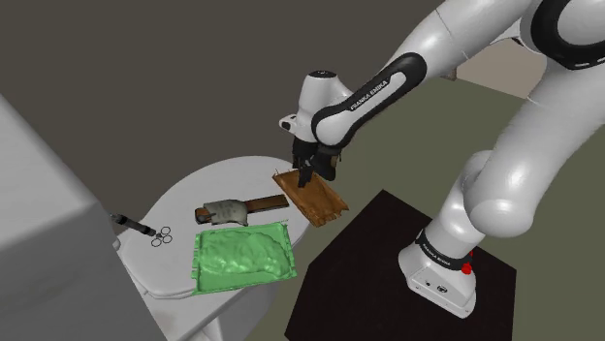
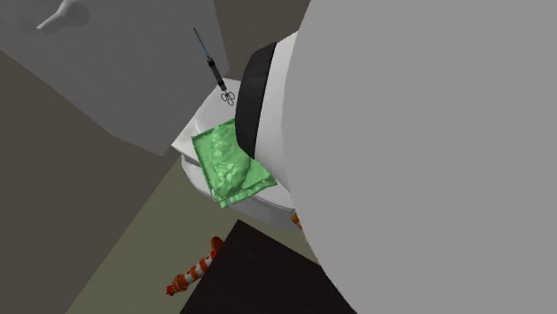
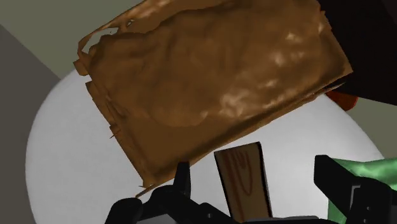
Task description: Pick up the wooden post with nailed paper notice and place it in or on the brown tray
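The wooden post point(image 1: 264, 203) lies flat on the round white table point(image 1: 189, 189), with a grey paper notice point(image 1: 226, 211) fixed on the half farther from the tray. Its bare end point(image 3: 244, 181) almost reaches the brown tray point(image 1: 314, 201), a shallow crumpled tray point(image 3: 210, 83) at the table's edge nearest the stand. My gripper point(image 1: 307, 178) hangs low over the post's bare end. In the wrist view the gripper point(image 3: 257, 184) is open. The post's end shows between the fingers, and neither finger touches it.
A green crumpled tray point(image 1: 242, 255) lies beside the post, also seen as the green tray point(image 2: 230, 166) in the second exterior view. A syringe point(image 1: 130, 224) with ring handles sits at the table's far side. The black stand point(image 1: 388, 271) is below. An orange-and-white toy lighthouse lies on the floor.
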Robot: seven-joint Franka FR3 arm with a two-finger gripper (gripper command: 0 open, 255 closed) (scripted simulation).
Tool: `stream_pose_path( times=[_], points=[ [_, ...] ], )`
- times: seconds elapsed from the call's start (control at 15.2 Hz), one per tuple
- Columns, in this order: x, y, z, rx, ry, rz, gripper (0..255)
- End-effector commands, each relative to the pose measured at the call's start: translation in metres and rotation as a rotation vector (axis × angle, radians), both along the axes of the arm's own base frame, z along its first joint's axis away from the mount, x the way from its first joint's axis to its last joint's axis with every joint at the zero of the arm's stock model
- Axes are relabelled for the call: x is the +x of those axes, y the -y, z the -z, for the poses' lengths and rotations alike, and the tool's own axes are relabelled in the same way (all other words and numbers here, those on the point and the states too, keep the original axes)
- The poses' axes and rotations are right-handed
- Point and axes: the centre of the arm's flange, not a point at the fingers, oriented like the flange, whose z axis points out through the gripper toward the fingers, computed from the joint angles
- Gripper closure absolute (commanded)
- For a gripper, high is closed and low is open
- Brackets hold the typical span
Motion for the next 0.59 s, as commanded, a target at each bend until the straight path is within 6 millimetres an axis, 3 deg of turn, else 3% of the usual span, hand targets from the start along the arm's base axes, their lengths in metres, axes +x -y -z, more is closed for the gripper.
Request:
stream_pose_path(
  times=[0.0,0.2,0.53],
  points=[
    [0.005,-0.01,0.023,0.006,-0.002,-0.054,0],
    [0.013,-0.026,0.058,0.014,-0.006,-0.132,0],
    [0.015,-0.029,0.085,0.016,-0.007,-0.146,0]
  ],
)
